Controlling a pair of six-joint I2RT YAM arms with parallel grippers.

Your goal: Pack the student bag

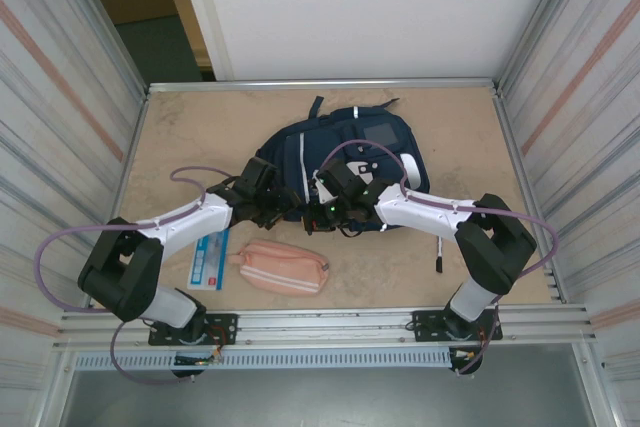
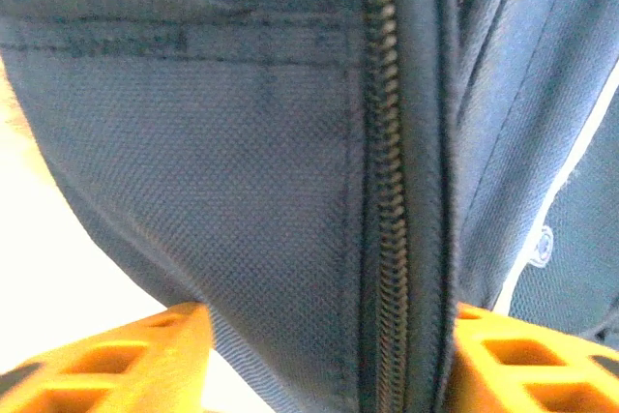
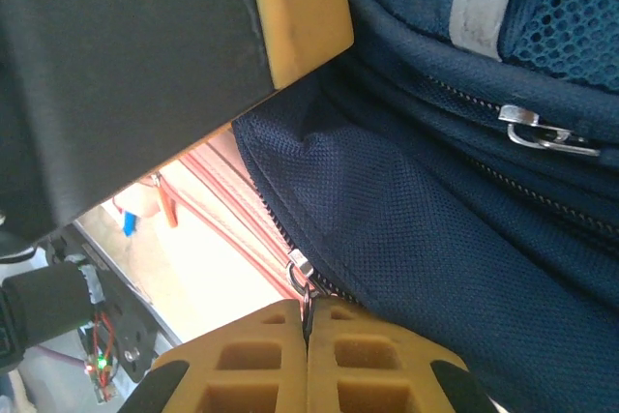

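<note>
Navy student bag lying mid-table, toward the back. Left claw released, straddling a zipper seam (fabric in the gap). Right claw clenched on a zipper pull.

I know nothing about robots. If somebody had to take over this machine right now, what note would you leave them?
Left tool: open, its fingers either side of the zip seam of the student bag.
Right tool: shut on a zip pull at the bag's near edge.
The bag lies mid-table. A pink pouch and a blue-and-white packet lie on the table in front of it, outside the bag.
Done: zip pull grasped.
To do: probably open the bag and load the items.
</note>
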